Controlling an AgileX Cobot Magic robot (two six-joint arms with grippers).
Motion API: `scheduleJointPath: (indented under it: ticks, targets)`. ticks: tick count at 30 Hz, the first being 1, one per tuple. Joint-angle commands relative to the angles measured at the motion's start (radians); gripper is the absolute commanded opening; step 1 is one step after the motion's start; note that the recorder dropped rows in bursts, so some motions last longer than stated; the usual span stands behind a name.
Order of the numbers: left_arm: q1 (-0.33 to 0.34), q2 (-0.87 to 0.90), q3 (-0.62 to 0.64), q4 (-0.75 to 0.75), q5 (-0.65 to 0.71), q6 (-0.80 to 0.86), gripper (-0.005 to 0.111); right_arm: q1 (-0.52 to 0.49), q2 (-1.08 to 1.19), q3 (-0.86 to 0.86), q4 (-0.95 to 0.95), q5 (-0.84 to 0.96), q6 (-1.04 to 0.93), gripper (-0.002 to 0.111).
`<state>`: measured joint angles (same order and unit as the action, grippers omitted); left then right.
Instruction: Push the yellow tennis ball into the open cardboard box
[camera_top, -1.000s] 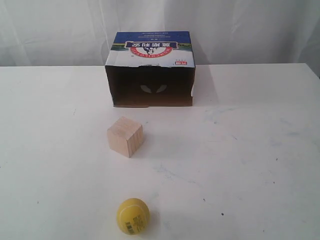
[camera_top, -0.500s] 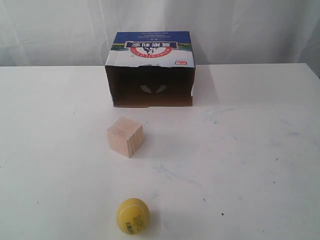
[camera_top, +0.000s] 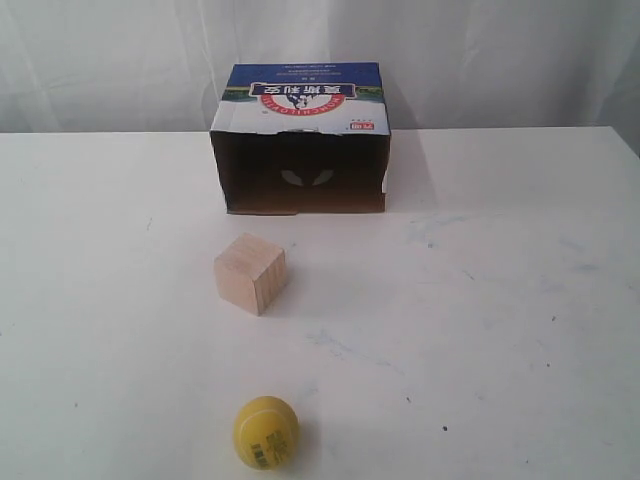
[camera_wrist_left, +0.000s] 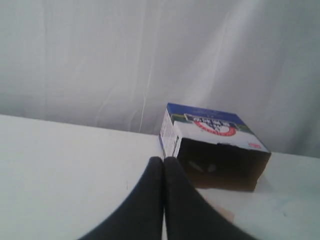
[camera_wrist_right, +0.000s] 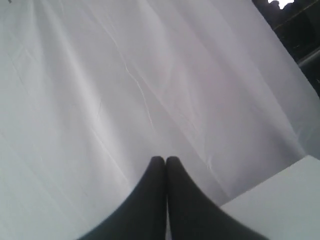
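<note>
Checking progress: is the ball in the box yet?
Out: the ball rests on the table, apart from the box.

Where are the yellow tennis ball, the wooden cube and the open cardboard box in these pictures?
yellow tennis ball (camera_top: 266, 432): exterior view, middle of its fuzzy surface.
wooden cube (camera_top: 250, 273): exterior view, middle of the cube.
open cardboard box (camera_top: 305, 95): exterior view, on its printed top panel.

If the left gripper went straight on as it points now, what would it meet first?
Probably the cardboard box: the shut left gripper aims at a corner of its open side. Depth is unclear, so it could slip past.
</note>
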<state>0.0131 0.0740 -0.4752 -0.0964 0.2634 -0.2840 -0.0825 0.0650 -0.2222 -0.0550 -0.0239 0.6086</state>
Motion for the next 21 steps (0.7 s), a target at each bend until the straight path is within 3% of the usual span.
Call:
scheduleJointPath:
  ticks: [1, 7, 9, 14, 19, 21]
  targets:
    - [-0.007, 0.057, -0.037, 0.0, 0.09, 0.011, 0.0, 0.09, 0.197, -0.207, -0.09, 0.221, -0.17, 0.0]
    - [-0.007, 0.135, -0.1, -0.01, 0.232, 0.104, 0.0, 0.238, 0.577, -0.484, 0.257, 0.602, -0.797, 0.0]
    - [-0.026, 0.149, -0.11, -0.01, 0.271, 0.155, 0.0, 0.262, 0.701, -0.564, 0.348, 0.703, -0.925, 0.0]
    - [-0.065, 0.184, -0.114, -0.001, 0.369, 0.187, 0.0, 0.315, 0.99, -0.727, 0.381, 0.848, -1.054, 0.0]
    - [-0.065, 0.189, -0.112, 0.061, 0.327, 0.185, 0.0, 0.462, 1.183, -0.752, 0.483, 0.819, -1.191, 0.0]
    - [-0.065, 0.196, -0.067, 0.089, 0.251, 0.185, 0.0, 0.541, 1.252, -0.752, 0.483, 0.792, -1.216, 0.0]
